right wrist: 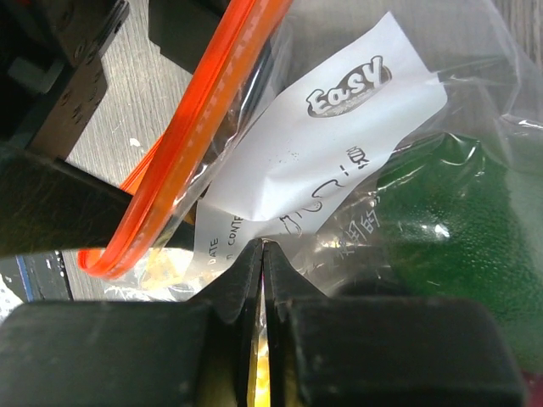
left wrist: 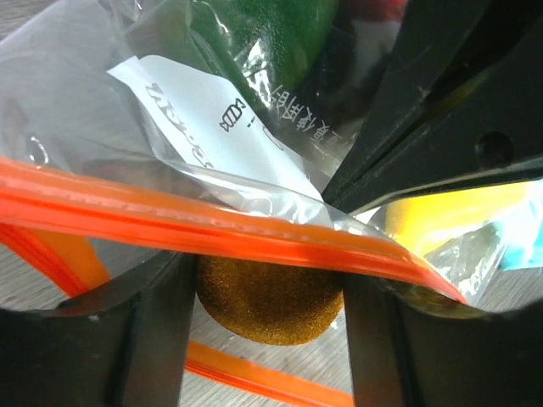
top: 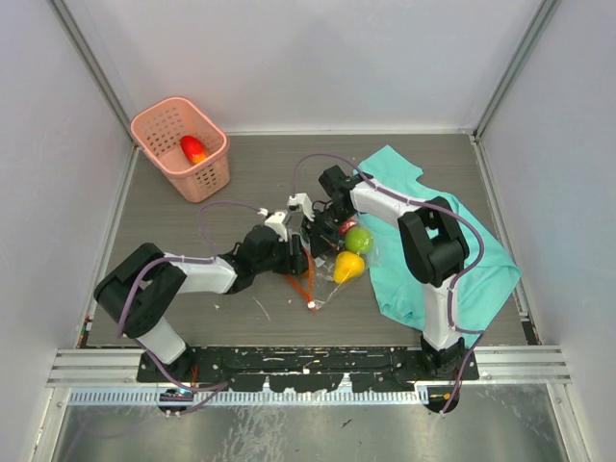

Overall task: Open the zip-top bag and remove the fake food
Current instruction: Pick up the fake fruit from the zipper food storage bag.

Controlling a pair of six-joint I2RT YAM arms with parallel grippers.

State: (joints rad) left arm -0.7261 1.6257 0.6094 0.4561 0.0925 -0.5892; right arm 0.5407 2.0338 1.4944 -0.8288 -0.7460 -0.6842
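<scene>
Right end effector (right wrist: pixel 264 254) clenches the zip-top bag (right wrist: pixel 475 51) beside the teal cloth (top: pixel 481 260). Its orange zip strip (left wrist: pixel 212 225) crosses the left end effector (left wrist: pixel 270 297), whose fingers stand around a brown fruit (left wrist: pixel 270 314); whether they grip it I cannot tell.

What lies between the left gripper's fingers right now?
A brown fuzzy fake fruit, beneath the bag's orange zip strip; the left wrist view shows it.

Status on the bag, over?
Right fingers shut on bag. Left fingers apart around brown fruit, grip unclear. Zip strip crosses over it. Green fruit, yellow fruit inside bag.
</scene>
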